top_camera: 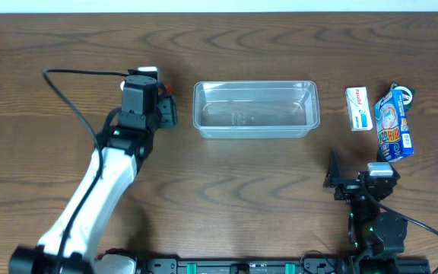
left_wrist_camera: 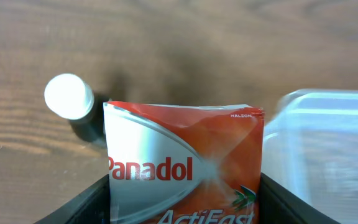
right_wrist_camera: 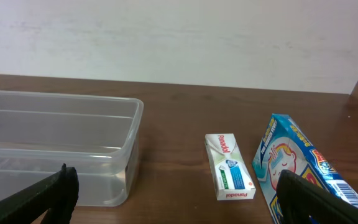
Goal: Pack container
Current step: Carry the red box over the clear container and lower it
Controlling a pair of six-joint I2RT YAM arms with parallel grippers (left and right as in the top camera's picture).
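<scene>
Container (top_camera: 255,110): empty, table centre, at 3 o'clock from left gripper (left_wrist_camera: 184,193), which is clamped on Panadol box (left_wrist_camera: 185,143). Right gripper (right_wrist_camera: 176,196): fingers apart, empty. Tub probably light, stiff, slippery; grip by the rim.

A white box (top_camera: 360,108) lay flat on the table (top_camera: 242,183), a blue packet (top_camera: 395,123) just beside it. A white-capped bottle (left_wrist_camera: 70,99) stood upright beside a red Panadol packet (left_wrist_camera: 185,162).

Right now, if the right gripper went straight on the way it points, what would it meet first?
Probably the white-and-green Panadol box: it lies ahead of the open right gripper, slightly right of centre, between the container and the blue packet. Height is unclear, so it might pass over it.
</scene>
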